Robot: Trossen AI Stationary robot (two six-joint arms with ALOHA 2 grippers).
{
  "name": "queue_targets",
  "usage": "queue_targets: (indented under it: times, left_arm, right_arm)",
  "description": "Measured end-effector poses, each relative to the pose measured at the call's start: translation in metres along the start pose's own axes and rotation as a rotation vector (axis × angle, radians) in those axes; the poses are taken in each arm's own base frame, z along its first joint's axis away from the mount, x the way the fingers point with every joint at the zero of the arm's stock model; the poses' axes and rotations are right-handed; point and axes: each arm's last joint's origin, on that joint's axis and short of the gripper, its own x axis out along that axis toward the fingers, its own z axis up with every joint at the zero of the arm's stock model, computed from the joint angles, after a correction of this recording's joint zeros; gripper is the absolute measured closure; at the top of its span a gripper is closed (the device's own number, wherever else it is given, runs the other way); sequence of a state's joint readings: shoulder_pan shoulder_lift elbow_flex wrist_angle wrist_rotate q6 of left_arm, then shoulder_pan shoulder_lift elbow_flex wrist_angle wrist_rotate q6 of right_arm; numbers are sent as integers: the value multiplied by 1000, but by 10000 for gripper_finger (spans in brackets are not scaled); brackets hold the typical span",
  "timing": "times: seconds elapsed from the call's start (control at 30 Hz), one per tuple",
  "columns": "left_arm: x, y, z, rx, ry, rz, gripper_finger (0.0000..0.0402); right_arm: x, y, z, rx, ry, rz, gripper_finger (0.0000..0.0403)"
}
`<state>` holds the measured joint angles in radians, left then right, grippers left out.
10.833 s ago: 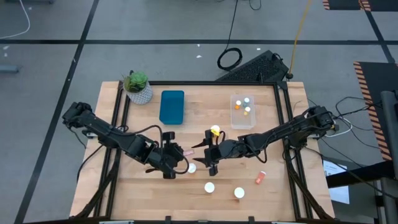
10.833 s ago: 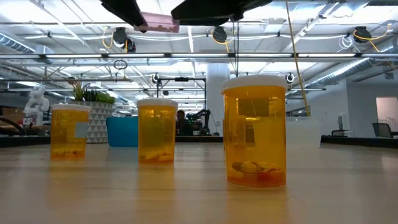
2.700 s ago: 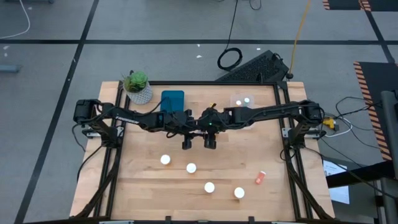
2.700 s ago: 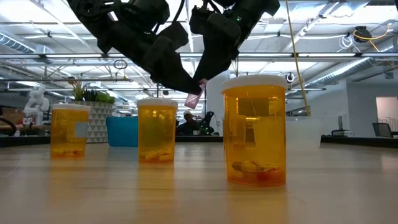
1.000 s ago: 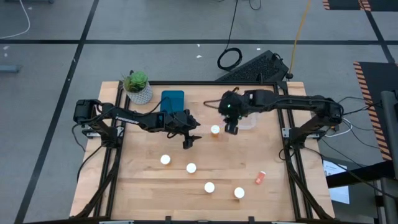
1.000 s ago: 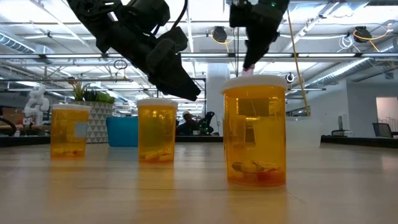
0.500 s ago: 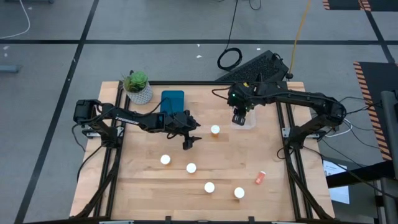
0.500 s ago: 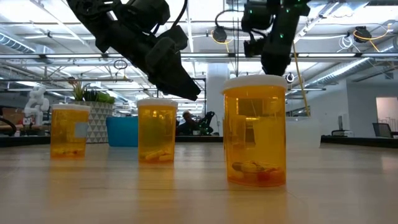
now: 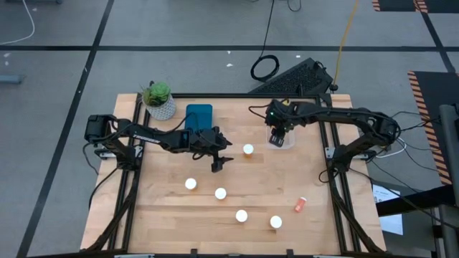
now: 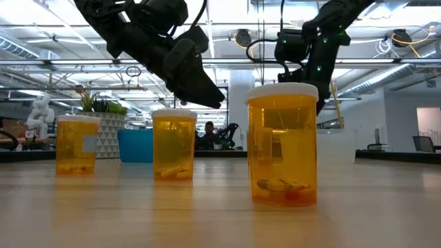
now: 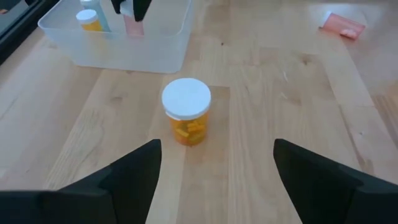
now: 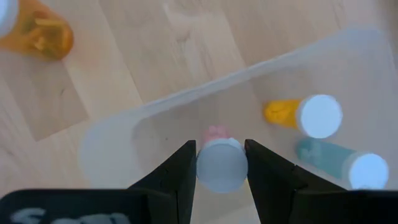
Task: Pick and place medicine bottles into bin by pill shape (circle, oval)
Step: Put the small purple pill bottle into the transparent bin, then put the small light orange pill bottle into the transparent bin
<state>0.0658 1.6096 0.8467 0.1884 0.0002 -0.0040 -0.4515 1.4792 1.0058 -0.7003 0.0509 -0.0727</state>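
we note the right tool [image 12: 221, 163] sits over the clear bin [image 9: 282, 138] in the upper right of the high view, its fingers [image 12: 180, 169] closed narrow on a pink bottle [image 12: 221, 163] with a white cap. in the right wrist view the bottle hangs cap toward the camera, inside the bin's outline, pink body just visible behind the cap. whether its base touches the bin floor we cannot tell. two more bottles lie in the bin to the right of it: an orange one [image 12: 301, 114] and a teal one [image 12: 342, 161], both white-capped.

the left tool [image 9: 220, 159] hovers near the centre of the counter [image 9: 165, 215], fingers [image 11: 134, 174] spread wide, gripping nothing. in the left wrist view an amber bottle [image 11: 186, 118] stands upright on the counter between and beyond the two fingers, apart from both; the clear bin lies farther off at upper left of that frame.

four more white-capped bottles stand in a loose diagonal from lower centre toward lower right of the high view [image 9: 190, 184] [image 9: 221, 193] [image 9: 242, 216] [image 9: 276, 222]. a slim pink-orange bottle [image 9: 300, 206] lies on its side at lower right, well apart from both tools.

a blue bin [image 9: 199, 122] and a potted plant [image 9: 158, 99] sit at upper left of the counter.
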Motion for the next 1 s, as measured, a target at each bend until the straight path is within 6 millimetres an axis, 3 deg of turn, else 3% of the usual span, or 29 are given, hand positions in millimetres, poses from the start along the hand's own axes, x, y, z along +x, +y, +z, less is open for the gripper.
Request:
queue_targets:
  times: [0.4, 0.87, 1.0]
  left_arm:
    - [0, 0, 0, 0, 0, -1, 87]
    - [0, 0, 0, -1, 1, -1, 87]
    - [0, 0, 0, -1, 1, -1, 87]
  right_arm:
    - [11, 1, -7, 0, -11, 0, 282]
    - [11, 1, -5, 4, -32, -2, 220]
    - [2, 1, -6, 31, -61, -7, 212]
